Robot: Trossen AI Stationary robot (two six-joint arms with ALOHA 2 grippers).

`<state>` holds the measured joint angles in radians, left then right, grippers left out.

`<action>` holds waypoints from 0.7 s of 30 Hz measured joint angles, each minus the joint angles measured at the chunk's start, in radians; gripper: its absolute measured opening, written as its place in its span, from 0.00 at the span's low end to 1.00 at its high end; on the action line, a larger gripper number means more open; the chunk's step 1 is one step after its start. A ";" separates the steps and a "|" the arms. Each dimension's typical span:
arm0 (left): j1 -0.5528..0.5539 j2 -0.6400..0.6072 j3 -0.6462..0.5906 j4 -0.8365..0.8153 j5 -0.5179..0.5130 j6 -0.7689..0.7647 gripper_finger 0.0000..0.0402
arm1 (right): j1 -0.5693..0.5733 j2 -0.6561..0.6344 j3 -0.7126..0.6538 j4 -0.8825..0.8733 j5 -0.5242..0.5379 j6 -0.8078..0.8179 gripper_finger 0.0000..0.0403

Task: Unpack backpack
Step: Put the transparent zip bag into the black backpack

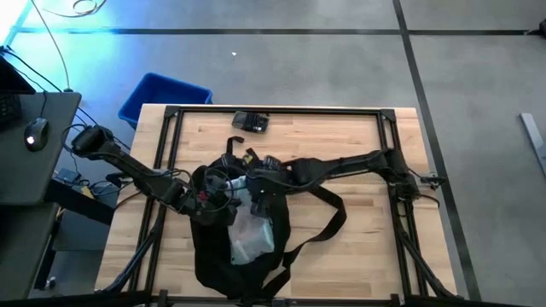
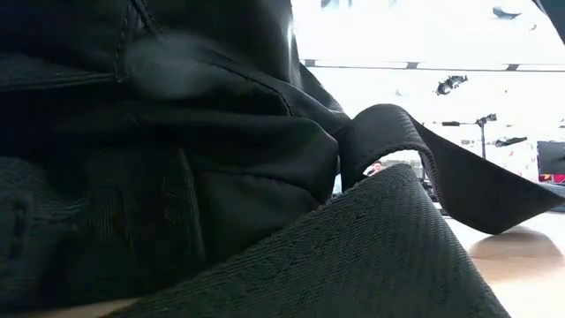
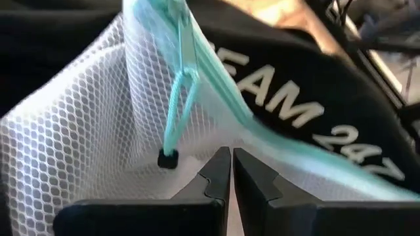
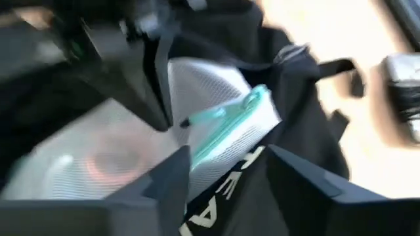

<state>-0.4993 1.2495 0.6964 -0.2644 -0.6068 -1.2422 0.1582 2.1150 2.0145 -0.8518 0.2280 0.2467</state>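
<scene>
The left gripper [image 3: 231,172] was pinched shut on the white mesh pouch with a teal zipper [image 3: 98,131] to lift it from the big black fabric backpack [image 1: 213,256] mid-table, while the right gripper [image 4: 223,164] stood open just beyond.

On my left wrist feed I read white lettering on the black backpack [image 3: 308,85]: "EAM 247", its first letter hidden behind a white mesh pouch [image 3: 85,131]. On my right wrist feed only "TEA" shows on the same fabric. I find nothing else readable in the other views.
</scene>
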 joint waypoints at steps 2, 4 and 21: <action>0.003 0.000 0.000 0.033 -0.023 -0.008 0.00 | -0.008 0.031 0.000 -0.011 -0.002 -0.060 0.63; 0.004 0.000 0.004 0.053 -0.052 -0.010 0.00 | -0.011 0.062 0.000 -0.038 0.013 -0.083 0.69; 0.041 0.000 0.198 -0.425 -0.099 0.038 0.00 | -0.038 0.133 0.000 -0.116 0.034 -0.023 0.01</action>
<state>-0.4584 1.2495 0.8940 -0.6893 -0.7055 -1.2039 0.1204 2.2485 2.0144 -0.9676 0.2619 0.2233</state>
